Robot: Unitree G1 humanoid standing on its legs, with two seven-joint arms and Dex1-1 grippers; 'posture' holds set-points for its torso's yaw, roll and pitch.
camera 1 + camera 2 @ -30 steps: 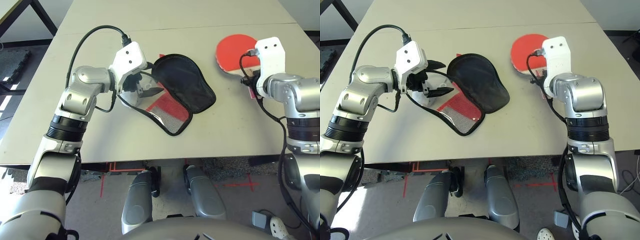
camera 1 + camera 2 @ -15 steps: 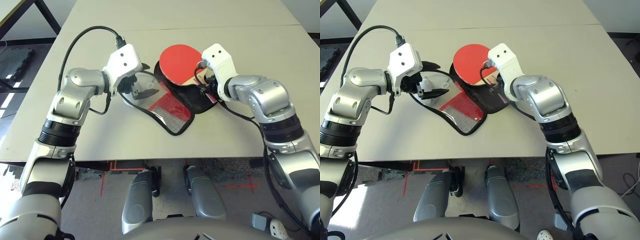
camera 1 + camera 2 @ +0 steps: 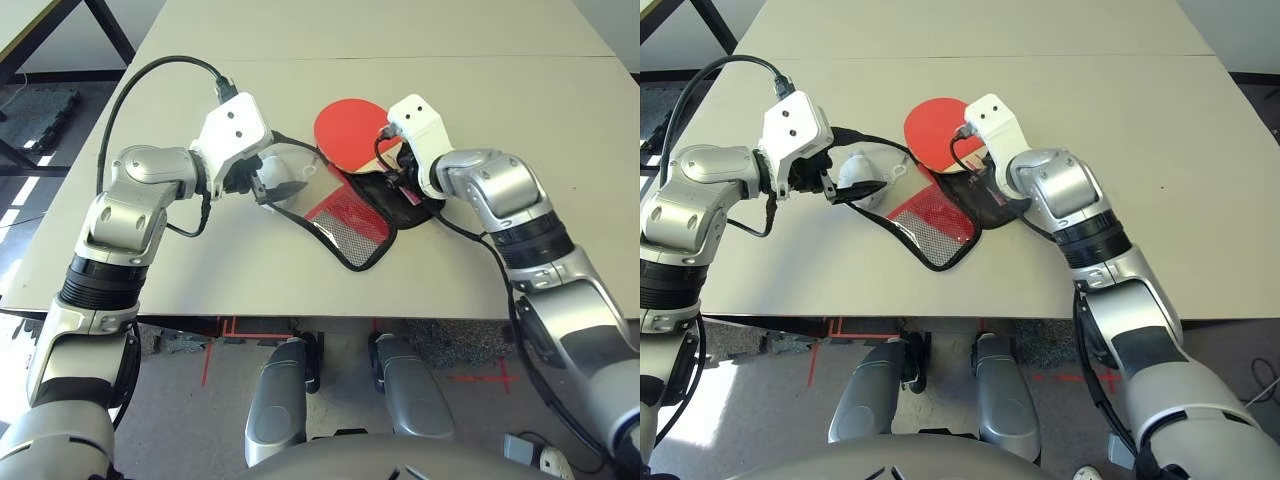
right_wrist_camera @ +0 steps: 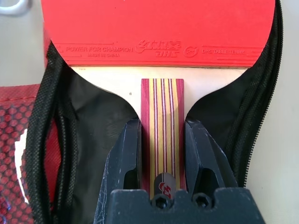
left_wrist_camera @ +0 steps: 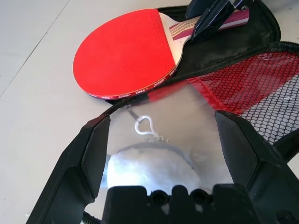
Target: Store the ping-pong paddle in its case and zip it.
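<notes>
Paddle clamped by right gripper over open case; left gripper spread wide, empty. Insertion unfinished, zipping left.

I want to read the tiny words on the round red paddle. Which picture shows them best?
The right wrist view: the round red rubber paddle fills it, its printed lettering readable. The left wrist view shows its whole face, lettering tiny; the head views show it small.

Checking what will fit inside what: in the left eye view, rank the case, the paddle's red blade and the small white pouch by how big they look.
1. The case, opened out flat.
2. The red blade of the ping-pong paddle.
3. The white pouch, partly hidden behind the left tool, so its full extent is unsure.
</notes>
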